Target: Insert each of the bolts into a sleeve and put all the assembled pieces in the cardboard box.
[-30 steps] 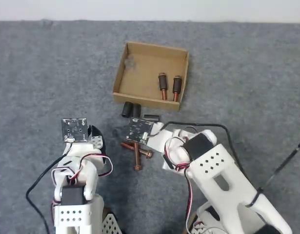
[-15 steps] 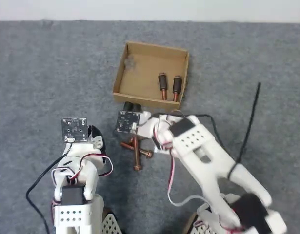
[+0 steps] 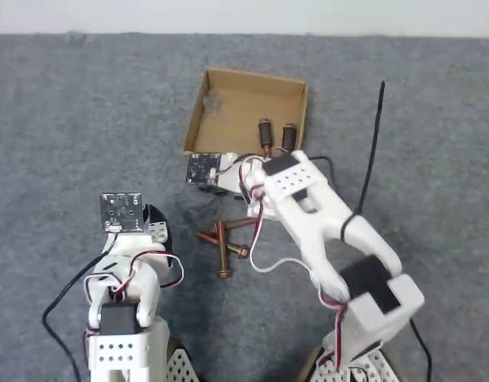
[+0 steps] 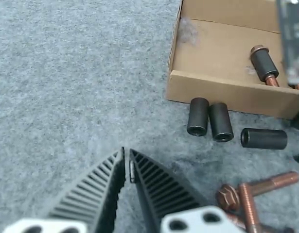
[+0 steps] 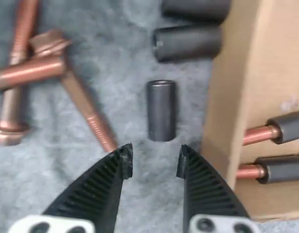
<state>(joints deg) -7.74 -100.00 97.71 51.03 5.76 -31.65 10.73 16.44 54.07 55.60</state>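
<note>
Three black sleeves lie on the carpet by the front wall of the cardboard box (image 3: 244,99). A single sleeve (image 5: 161,116) lies just ahead of my right gripper (image 5: 154,158), which is open and holds nothing. The other two sleeves (image 5: 188,42) lie side by side beyond it. Three copper bolts (image 3: 224,239) are piled nearer the arms. Two assembled pieces (image 3: 265,135) (image 3: 289,137) rest inside the box. My left gripper (image 4: 127,160) is shut and empty, short of the sleeves (image 4: 198,116) and beside the bolts (image 4: 251,194).
Grey carpet covers the table. The right arm (image 3: 308,207) stretches over the spot between the bolts and the box, and its cable (image 3: 371,159) arcs upward. The box wall (image 5: 232,97) stands close beside the right gripper's finger. Open carpet lies left of the box.
The right arm has swung forward and left, from above the bolts to the sleeves at the box front. The left arm has stayed still.
</note>
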